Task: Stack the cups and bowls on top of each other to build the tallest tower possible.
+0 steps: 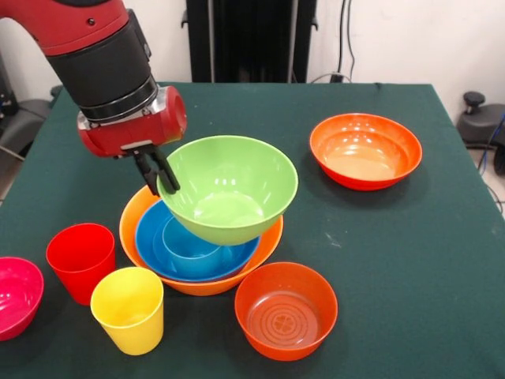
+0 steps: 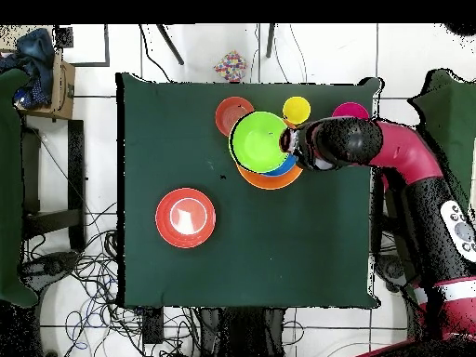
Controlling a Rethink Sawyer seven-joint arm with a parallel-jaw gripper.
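Observation:
My gripper [image 1: 162, 175] is shut on the left rim of the lime green bowl [image 1: 229, 189] and holds it tilted just above the tower. The tower's base is the pale orange bowl [image 1: 207, 286]. The blue bowl [image 1: 154, 237] sits in it, with a light blue piece [image 1: 185, 239] inside; I cannot tell whether that is a cup or a small bowl. The red cup [image 1: 80, 260] and yellow cup [image 1: 129, 309] stand upright to the tower's left front. In the overhead view the gripper [image 2: 286, 144] holds the green bowl [image 2: 258, 139] over the orange bowl [image 2: 270, 179].
A magenta bowl [image 1: 16, 296] sits at the left edge. One red-orange bowl [image 1: 286, 310] stands right in front of the tower, another [image 1: 364, 150] at the far right. In the overhead view the arm [image 2: 409, 163] reaches in from the right.

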